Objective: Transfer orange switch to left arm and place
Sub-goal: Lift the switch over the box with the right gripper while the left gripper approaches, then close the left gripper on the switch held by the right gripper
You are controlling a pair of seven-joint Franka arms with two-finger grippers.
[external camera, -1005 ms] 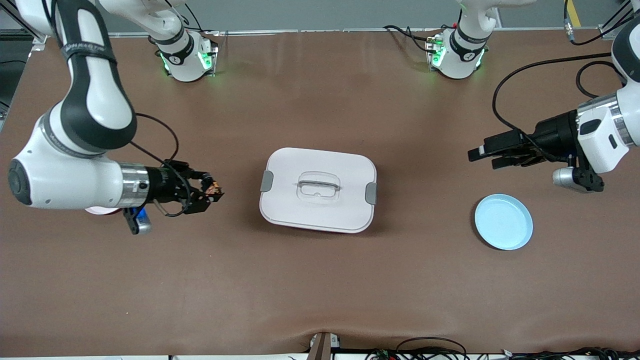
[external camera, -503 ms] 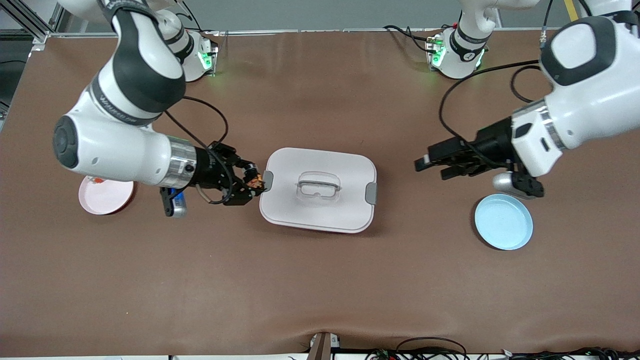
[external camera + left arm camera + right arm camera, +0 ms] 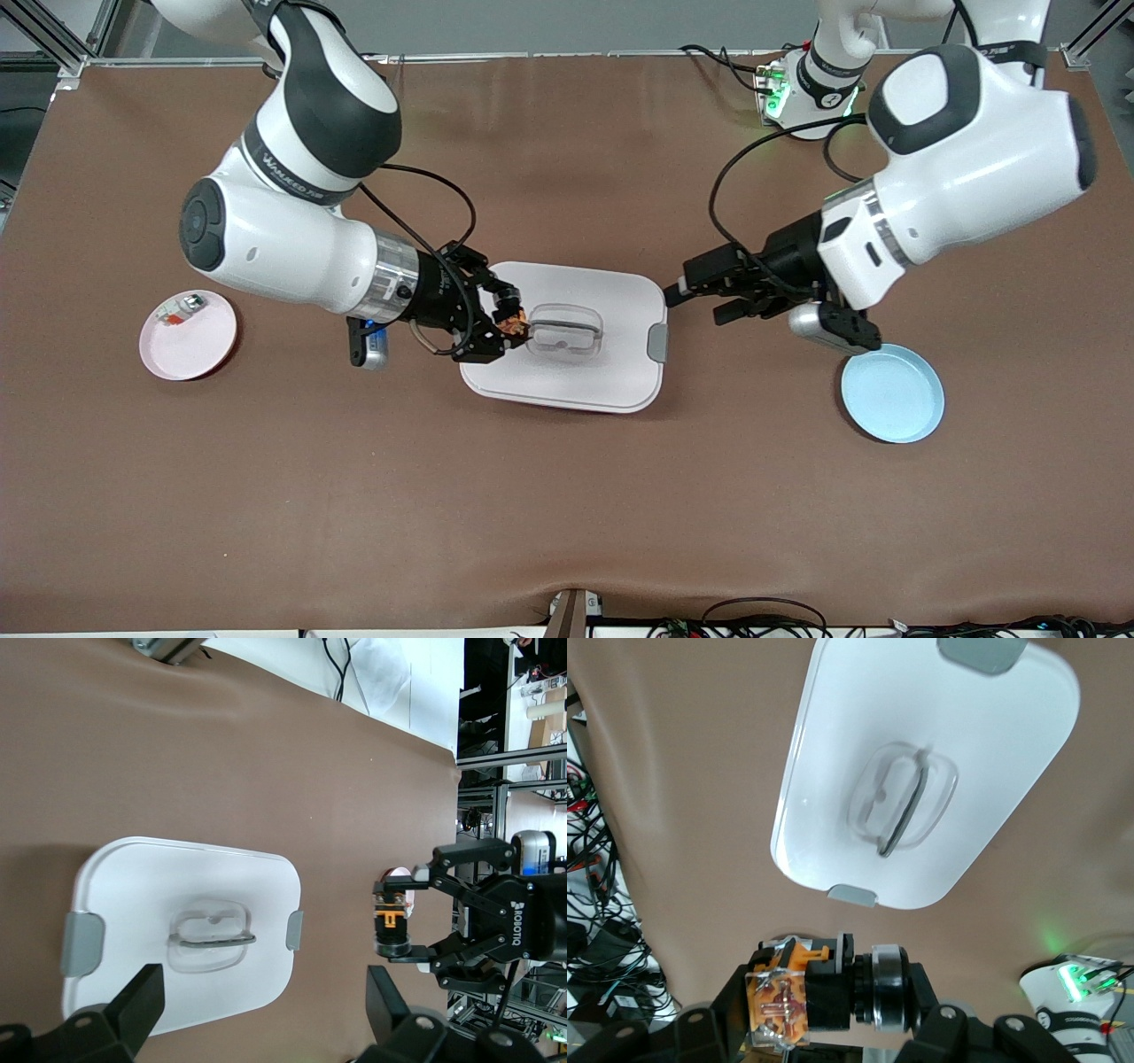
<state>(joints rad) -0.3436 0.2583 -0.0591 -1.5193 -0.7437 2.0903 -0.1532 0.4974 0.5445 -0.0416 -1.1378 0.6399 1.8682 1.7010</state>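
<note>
I've got the orange switch (image 3: 513, 321) clamped in the right gripper (image 3: 507, 320), up over the box (image 3: 611, 372), above the lid's end toward the right arm. Left gripper (image 3: 682, 298) hangs with fingers spread, over the table just off the box's other end, near the blue plate (image 3: 892, 394). Pink plate (image 3: 188, 337) holds a whitish part (image 3: 180, 308). Step: mid-air handover. Next I need to line the spread fingers up with the switch, staying above the lid.
</note>
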